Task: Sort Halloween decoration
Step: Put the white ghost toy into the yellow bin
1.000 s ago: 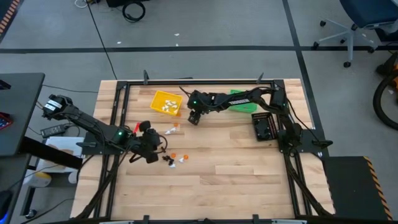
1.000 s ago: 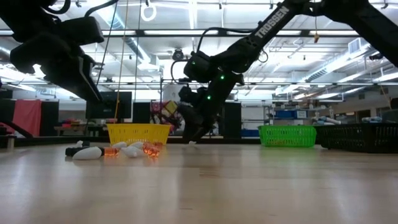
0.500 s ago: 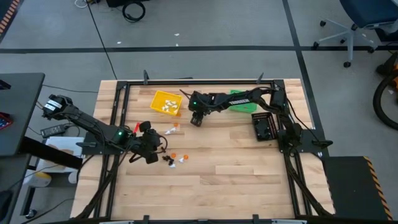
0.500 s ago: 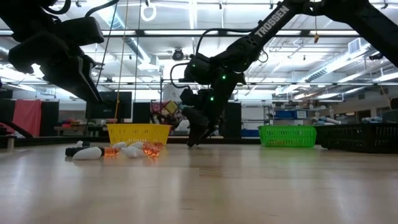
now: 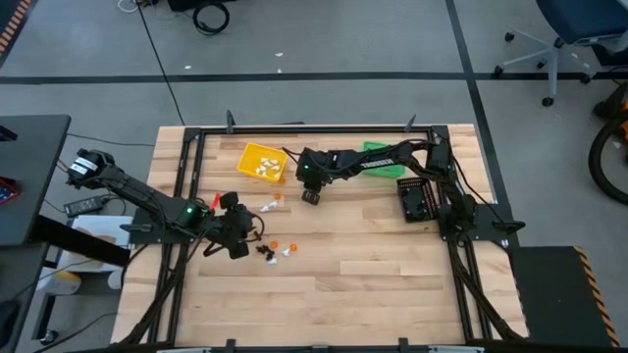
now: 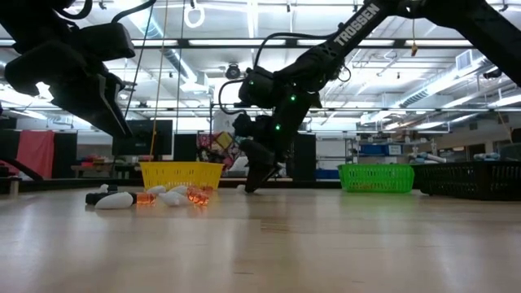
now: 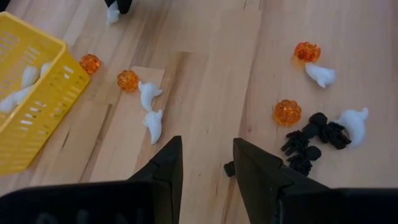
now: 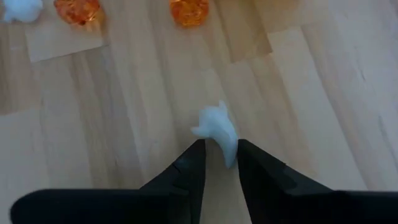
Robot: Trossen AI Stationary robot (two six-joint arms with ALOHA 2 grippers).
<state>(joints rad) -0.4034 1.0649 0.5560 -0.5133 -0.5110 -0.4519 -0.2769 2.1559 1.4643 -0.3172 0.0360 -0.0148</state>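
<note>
The Halloween decoration lies in two loose groups: orange pumpkins, white ghosts and black spiders (image 7: 311, 140) near my left gripper, and two ghosts (image 7: 151, 112) with pumpkins (image 7: 127, 79) nearer the yellow bin (image 5: 261, 162). My left gripper (image 7: 205, 158) hovers open above the wood with nothing between its fingers. My right gripper (image 5: 310, 196) points down at the table's middle far part, closing around one white ghost (image 8: 217, 130). My right gripper has the white ghost's narrow end (image 8: 227, 148) between its two fingertips, coming from above and slanting down. The wider end sticks out beyond the fingertips. The ghost lies on the table top.
The yellow bin holds several white ghosts (image 7: 25, 81). A green bin (image 5: 383, 157) stands at the far side behind my right arm, and a black bin (image 5: 416, 199) at the right. A black frame runs around the table's edges (image 5: 186, 167).
My right gripper has rolled a little at the wrist and tipped, staying over the same spot on the table. My left gripper has kept still.
</note>
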